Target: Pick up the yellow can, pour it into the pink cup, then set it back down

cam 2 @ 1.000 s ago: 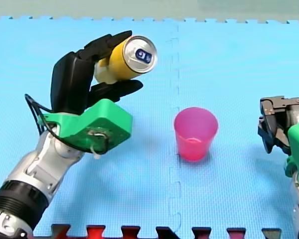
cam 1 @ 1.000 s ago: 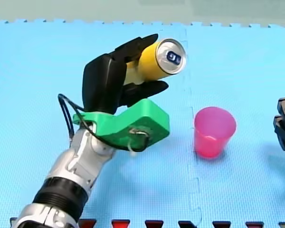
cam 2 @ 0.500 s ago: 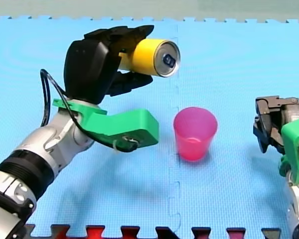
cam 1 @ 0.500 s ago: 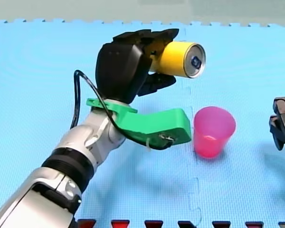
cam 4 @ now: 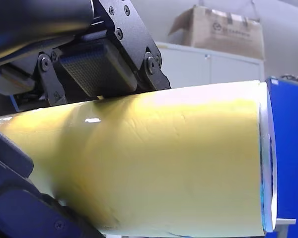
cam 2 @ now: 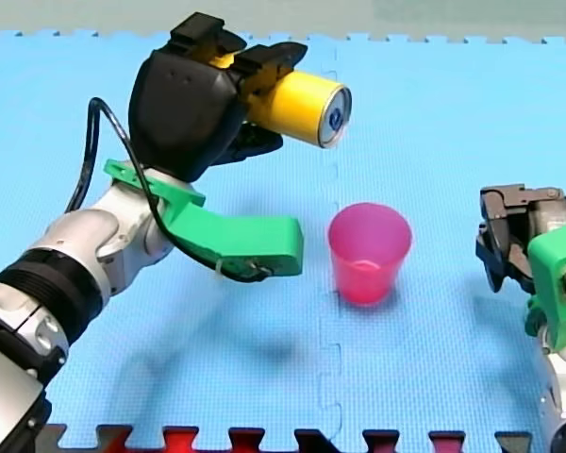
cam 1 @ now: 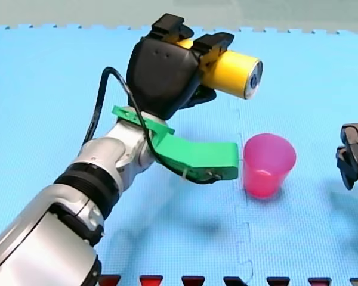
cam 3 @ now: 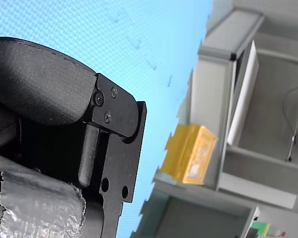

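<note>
Seemingly level can (cam 1: 230, 72), left robot hand (cam 1: 164, 74), top rightward

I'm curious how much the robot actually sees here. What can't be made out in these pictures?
- Base of the yellow can: head views, covered by the left hand gripping it.
- The can's opening: head views, turned sideways, too small.
- Right hand, right of the pink cup: first head view, cut by the right edge.
</note>
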Available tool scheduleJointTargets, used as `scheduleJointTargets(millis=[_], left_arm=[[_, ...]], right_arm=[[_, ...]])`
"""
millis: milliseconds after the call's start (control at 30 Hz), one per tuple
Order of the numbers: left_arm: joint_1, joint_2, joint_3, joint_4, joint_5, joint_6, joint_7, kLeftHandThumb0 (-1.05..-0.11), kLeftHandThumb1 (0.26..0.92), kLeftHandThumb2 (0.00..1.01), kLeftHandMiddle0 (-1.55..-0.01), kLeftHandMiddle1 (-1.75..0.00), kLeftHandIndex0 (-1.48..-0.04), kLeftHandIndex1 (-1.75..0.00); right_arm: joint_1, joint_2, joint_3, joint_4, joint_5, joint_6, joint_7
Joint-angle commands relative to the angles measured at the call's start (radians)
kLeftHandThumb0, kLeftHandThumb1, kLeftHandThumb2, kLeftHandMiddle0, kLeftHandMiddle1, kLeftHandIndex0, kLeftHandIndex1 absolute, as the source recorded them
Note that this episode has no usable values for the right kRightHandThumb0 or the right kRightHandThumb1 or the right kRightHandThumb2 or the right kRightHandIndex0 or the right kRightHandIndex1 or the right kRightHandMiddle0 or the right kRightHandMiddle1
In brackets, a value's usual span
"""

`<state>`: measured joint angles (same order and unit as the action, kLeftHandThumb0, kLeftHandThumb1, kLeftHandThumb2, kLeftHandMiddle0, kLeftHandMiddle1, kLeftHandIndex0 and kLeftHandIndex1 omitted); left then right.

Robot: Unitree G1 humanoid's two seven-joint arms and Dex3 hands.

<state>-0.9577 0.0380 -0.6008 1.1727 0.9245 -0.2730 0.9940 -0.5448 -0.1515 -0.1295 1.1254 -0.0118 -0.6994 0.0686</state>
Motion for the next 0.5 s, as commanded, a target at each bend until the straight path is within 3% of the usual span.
scheduleJointTargets(millis=[0, 467], left_arm=[[-0.019, 0.01, -0.014, 0.004, 0.002, 0.004, 0.013, -0.417, 0.861, 0.0, -0.81, -1.67, -1.26, 0.0], [-0.037, 0.019, -0.098, 0.018, 0.057, 0.074, 0.065, -0.375, 0.865, 0.0, -0.84, -1.75, -1.36, -0.06]], right_arm=[[-0.003, -0.001, 0.001, -0.006, 0.0, 0.002, -0.005], [0.002, 0.006, 0.01, -0.024, -0.007, 0.005, -0.017]])
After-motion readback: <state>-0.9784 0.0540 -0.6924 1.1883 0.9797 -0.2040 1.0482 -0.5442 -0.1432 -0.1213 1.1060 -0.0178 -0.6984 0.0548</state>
